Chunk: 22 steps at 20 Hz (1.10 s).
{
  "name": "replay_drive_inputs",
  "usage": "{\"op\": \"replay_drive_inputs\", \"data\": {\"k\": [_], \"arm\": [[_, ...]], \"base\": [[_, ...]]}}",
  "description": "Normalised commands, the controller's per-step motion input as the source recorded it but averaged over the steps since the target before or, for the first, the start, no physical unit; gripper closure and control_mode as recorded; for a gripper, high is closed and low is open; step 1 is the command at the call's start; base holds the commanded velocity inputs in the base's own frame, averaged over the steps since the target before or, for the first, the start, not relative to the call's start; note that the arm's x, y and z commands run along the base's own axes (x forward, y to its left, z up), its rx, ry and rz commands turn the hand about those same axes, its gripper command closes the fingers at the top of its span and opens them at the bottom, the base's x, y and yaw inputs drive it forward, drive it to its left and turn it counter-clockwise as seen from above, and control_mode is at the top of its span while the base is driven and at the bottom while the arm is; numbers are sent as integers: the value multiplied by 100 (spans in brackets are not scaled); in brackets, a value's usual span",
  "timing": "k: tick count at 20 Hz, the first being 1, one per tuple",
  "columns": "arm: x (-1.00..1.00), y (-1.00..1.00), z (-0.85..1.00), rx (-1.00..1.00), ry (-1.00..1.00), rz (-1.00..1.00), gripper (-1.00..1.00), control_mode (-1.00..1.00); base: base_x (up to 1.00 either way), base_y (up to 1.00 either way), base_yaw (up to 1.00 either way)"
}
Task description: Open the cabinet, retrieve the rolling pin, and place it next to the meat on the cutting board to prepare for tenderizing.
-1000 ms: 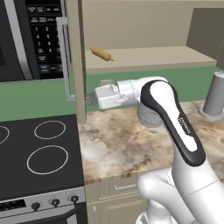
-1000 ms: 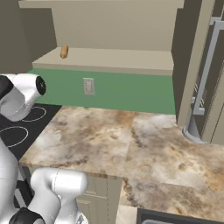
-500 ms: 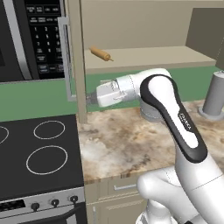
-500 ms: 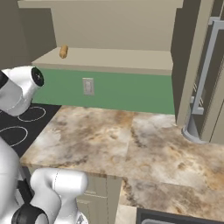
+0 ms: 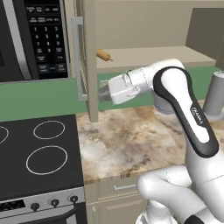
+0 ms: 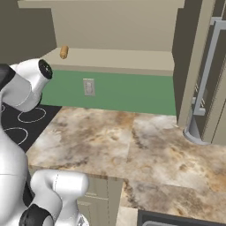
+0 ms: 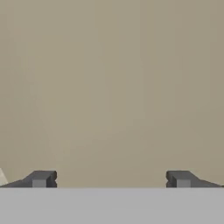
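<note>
Now hand (image 7: pixel 109 179) spread wide, facing open cabinet door (image 5: pixel 91 61); rolling pin (image 5: pixel 104 55) on shelf behind, microwave (image 5: pixel 35 39) beside.

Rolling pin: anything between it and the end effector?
In the left base view, the rolling pin lies on the shelf above the open end effector; only the shelf's front edge intervenes.

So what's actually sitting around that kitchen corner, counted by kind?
Light tan wooden rolling pin on the open cabinet shelf: 1
Black microwave with keypad: 1
Black stovetop with ring burners: 1
White wall outlet: 1
Grey cylindrical canister: 1
Long silver bar handles on the beige cabinet doors: 2
Total: 7
</note>
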Motion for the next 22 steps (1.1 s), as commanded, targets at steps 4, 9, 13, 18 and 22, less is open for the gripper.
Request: {"op": "replay_drive_inputs", "data": {"k": [4,9,13,18,22], "arm": [[0,-41,24,-10,-10,-16,-100,-100],[0,-40,8,-7,-10,-29,-100,-100],[1,-36,0,-4,-7,-34,-100,-100],[15,-18,0,-1,-5,-31,-100,-100],[39,-21,17,0,0,-20,-100,-100]], "base": [[0,0,0],[0,0,0],[0,0,0],[0,0,0],[0,0,0]]}}
